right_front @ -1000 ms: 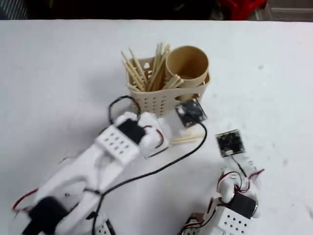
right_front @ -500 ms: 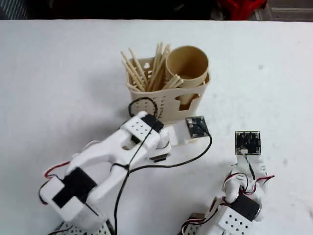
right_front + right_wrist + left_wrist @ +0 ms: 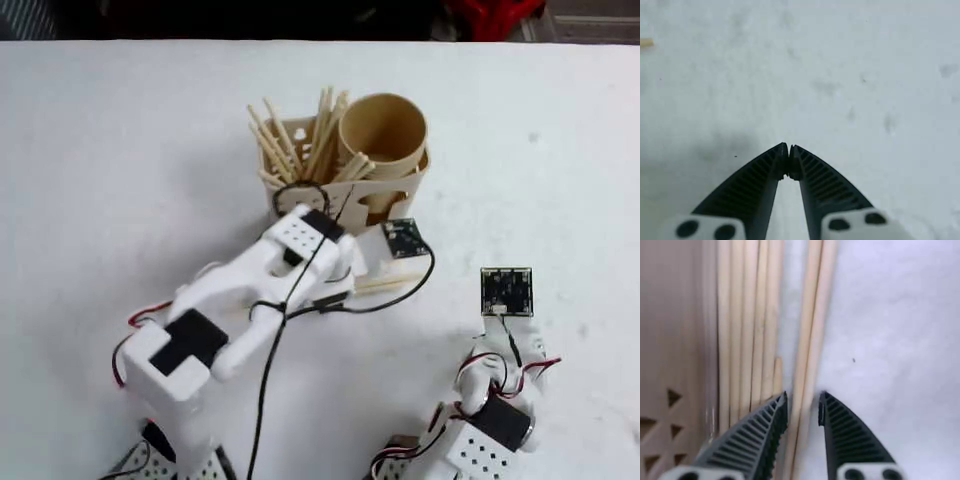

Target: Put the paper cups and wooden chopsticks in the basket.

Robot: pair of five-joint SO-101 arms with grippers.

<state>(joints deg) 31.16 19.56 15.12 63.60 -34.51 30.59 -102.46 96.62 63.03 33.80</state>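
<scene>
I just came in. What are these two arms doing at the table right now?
The left gripper is low on the table beside the basket, its open jaws on either side of a pair of wooden chopsticks that lie flat there. The basket already holds a paper cup and a bundle of chopsticks. The right gripper is shut over bare table, holding nothing.
</scene>
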